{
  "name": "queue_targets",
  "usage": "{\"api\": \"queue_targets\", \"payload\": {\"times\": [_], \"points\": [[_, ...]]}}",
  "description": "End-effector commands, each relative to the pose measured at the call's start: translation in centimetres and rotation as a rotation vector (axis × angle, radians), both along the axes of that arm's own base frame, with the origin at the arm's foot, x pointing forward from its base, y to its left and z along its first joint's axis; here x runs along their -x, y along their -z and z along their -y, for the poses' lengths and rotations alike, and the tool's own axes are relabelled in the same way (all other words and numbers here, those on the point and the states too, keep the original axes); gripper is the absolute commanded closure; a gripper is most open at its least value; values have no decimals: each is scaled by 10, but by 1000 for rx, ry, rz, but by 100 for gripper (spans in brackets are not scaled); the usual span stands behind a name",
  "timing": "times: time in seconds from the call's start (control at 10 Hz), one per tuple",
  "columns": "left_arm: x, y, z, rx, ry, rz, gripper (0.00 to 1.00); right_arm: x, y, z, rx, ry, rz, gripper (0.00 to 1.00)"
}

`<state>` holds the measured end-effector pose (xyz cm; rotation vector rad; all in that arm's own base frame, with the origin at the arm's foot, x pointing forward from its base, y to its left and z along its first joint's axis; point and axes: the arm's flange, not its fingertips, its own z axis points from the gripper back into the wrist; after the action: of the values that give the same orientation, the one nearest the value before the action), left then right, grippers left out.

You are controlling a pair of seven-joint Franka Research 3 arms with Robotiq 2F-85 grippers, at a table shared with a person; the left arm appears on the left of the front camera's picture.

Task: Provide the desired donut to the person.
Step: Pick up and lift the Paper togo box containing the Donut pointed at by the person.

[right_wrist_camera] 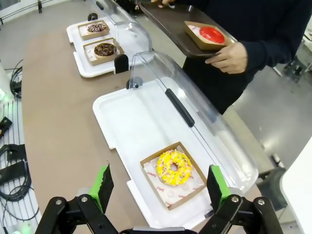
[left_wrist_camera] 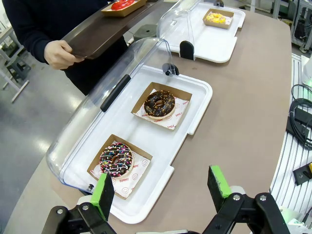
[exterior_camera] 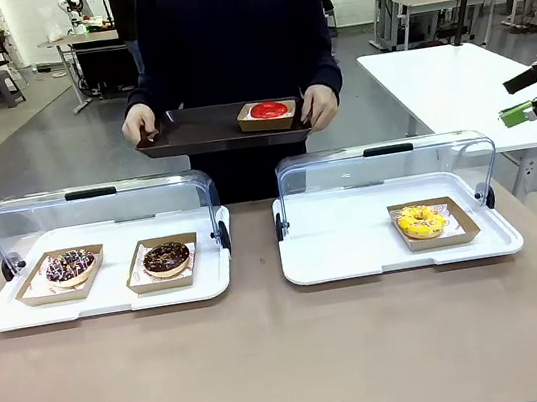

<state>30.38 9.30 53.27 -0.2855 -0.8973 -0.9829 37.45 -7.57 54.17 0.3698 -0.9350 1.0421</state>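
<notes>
The person [exterior_camera: 224,36] stands at the far side and holds a dark serving tray [exterior_camera: 188,132] with both hands. On it lies a red glazed donut [exterior_camera: 268,110] in a card box. A sprinkled chocolate donut [exterior_camera: 69,266] and a chocolate donut [exterior_camera: 166,258] with small yellow bits sit in boxes on the left white tray [exterior_camera: 111,297]. A yellow donut [exterior_camera: 420,221] sits on the right white tray [exterior_camera: 345,240]. My left gripper [left_wrist_camera: 161,187] hangs open above the table edge near the sprinkled donut [left_wrist_camera: 116,159]. My right gripper [right_wrist_camera: 160,186] is open, raised to the right of the yellow donut [right_wrist_camera: 173,167], and in the front view it shows at the right edge [exterior_camera: 519,98].
Both trays' clear lids [exterior_camera: 98,211] [exterior_camera: 385,171] stand open toward the person. A white table [exterior_camera: 442,74] stands at the back right. Cables [left_wrist_camera: 300,117] lie off the table's side. Bare brown tabletop [exterior_camera: 272,362] lies in front of the trays.
</notes>
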Motion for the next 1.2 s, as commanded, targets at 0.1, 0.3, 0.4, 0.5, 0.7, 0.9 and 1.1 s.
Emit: {"api": "queue_targets", "payload": {"times": [0.1,0.3,0.4,0.5,0.7,0.9,1.1], "points": [[-1,0,0,10,5,2,0,2,1,1,-4,-20,5,0],[-1,0,0,10,5,2,0,2,1,1,-4,-20,5,0],[-1,0,0,10,5,2,0,2,1,1,-4,-20,5,0],[-1,0,0,10,5,2,0,2,1,1,-4,-20,5,0],[-1,0,0,10,5,2,0,2,1,1,-4,-20,5,0],[-1,0,0,10,5,2,0,2,1,1,-4,-20,5,0],[-1,0,0,10,5,2,0,2,1,1,-4,-20,5,0]]}}
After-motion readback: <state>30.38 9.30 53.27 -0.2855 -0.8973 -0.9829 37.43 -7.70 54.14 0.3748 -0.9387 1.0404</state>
